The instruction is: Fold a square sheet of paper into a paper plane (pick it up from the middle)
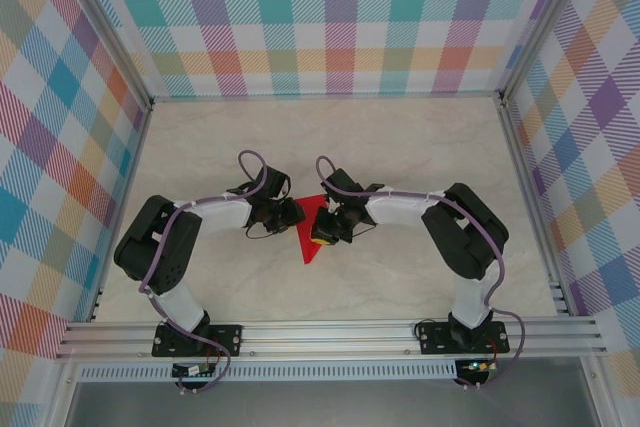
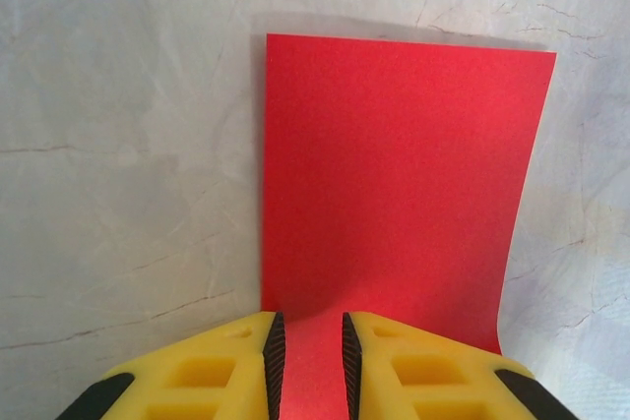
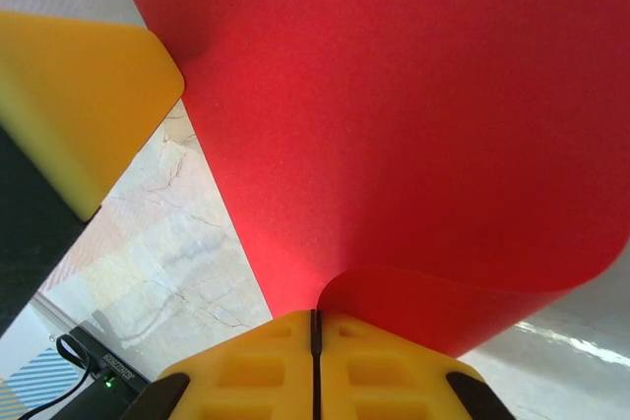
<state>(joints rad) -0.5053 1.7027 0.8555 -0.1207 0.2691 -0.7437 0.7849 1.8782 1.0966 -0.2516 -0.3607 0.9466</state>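
We see the paper [image 1: 312, 244] near the middle of the table [image 1: 410, 147], held up between the left gripper [image 1: 298, 214] and the right gripper [image 1: 320, 230], which are close together. From above only a red wedge of it shows, its point toward the near edge. The rest is covered by the gripper heads.

The right gripper [image 3: 315, 341] is closed tight. Its yellow fingers [image 3: 394, 371] meet along a thin dark seam with no gap, and the paper's edge is pinched in that seam. From the pinch the sheet curls in a small roll on the right, then spreads wide across the wrist view, bowed rather than flat. At the upper left of that view a yellow finger [image 3: 79, 95] of the left gripper sits at the sheet's left edge. We cannot tell whether it touches the sheet or is just beside it.

The left gripper [image 2: 312, 366] stands a narrow way open. Its black ribbed pads [image 2: 276, 351] are apart, and a strip of red runs through the gap, so the sheet runs on beneath the fingers. We cannot tell whether the pads press on it. Beyond them the paper stretches away as a rectangle, its right side bending slightly, with pale marbled table on both sides.

Plaid walls [image 1: 340, 17] close in the table on the left, far and right.
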